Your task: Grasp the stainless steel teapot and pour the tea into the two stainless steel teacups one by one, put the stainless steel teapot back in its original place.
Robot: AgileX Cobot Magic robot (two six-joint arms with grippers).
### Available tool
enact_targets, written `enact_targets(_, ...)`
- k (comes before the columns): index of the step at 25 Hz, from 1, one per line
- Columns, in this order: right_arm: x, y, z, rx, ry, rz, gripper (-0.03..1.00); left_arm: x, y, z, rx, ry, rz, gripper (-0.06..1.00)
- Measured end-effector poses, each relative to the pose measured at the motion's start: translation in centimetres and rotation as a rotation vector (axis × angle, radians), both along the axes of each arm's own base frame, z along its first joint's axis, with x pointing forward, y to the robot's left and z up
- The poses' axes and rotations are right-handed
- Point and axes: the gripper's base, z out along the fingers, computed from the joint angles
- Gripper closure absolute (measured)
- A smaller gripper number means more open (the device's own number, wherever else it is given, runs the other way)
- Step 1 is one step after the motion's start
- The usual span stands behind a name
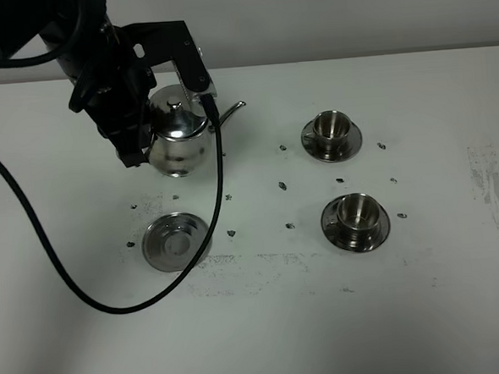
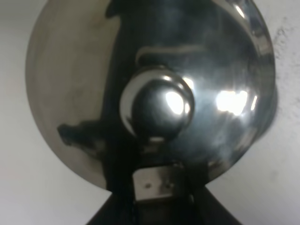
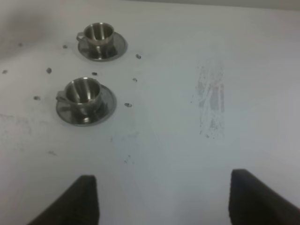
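The stainless steel teapot (image 1: pixel 179 140) is being held at the far left of the white table (image 1: pixel 268 347), off the flat saucer (image 1: pixel 176 241), which is lying just nearer the camera. Its thin spout (image 1: pixel 232 112) is pointing right, toward the cups. The left gripper (image 1: pixel 141 144) is clamping tight at the pot's handle side, and the lid knob (image 2: pixel 159 110) is filling the left wrist view. I cannot tell whether the pot's base is clearing the table.

A black cable (image 1: pixel 59 266) is looping from the arm, running down past the pot and crossing the flat saucer's right rim. Only small dark marks (image 1: pixel 282 185) are lying between pot and cups. The right gripper (image 3: pixel 164 180) is standing wide apart, gripping nothing, well away from the cups.

Counting: one teapot, one cupless saucer and two cups, the far teacup (image 1: pixel 331 127) and the near teacup (image 1: pixel 357 213), each sitting on its own saucer.
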Motion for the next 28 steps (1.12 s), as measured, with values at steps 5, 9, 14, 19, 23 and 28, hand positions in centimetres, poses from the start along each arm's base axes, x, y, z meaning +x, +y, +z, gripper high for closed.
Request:
enact_targets(5,0.0,0.0,0.0,0.001,0.000,0.000,0.37,2.4,-1.1,-0.5,0.028,-0.045,-0.138,0.74)
enact_targets(9,0.0,0.0,0.0,0.001,0.000,0.000,0.37,4.3,-2.1,-1.0,0.033,-0.084,-0.238,0.74)
enact_targets(14,0.0,0.0,0.0,0.001,0.000,0.000,0.37,5.9,-3.2,-2.1,0.028,-0.111,-0.346,0.74)
enact_targets(19,0.0,0.0,0.0,0.001,0.000,0.000,0.37,7.1,-3.8,-3.5,0.043,-0.121,-0.403,0.74)
enact_targets(23,0.0,0.0,0.0,0.001,0.000,0.000,0.37,7.9,-4.1,-4.4,0.044,-0.128,-0.409,0.74)
enact_targets(28,0.0,0.0,0.0,0.001,0.000,0.000,0.37,9.1,-4.7,-5.5,0.035,-0.169,-0.407,0.74)
